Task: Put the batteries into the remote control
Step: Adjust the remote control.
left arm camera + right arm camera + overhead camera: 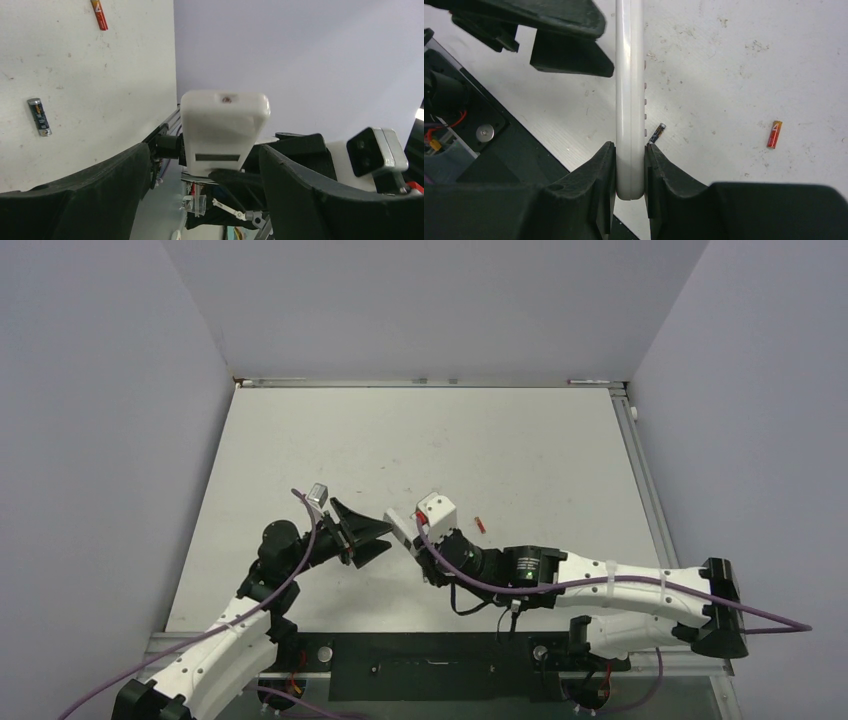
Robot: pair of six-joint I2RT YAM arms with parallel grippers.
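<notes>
**Right wrist: remote pinched edge-on**

Your right gripper [630, 150] clamps the remote control [629, 75] across face and back above the table [724, 60], likely to offer its end to your left gripper [205, 165], whose fingers stand spread either side of it. A dark battery [657, 133] and a red battery [775, 134] lie loose on the table.

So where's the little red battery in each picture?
Top external: the red battery lies on the table just right of the middle.
Left wrist: the red battery is at the top left, partly cut off by the edge.
Right wrist: the red battery lies on the table at the right.
Shared landmark: the white remote control, in all three views.
</notes>
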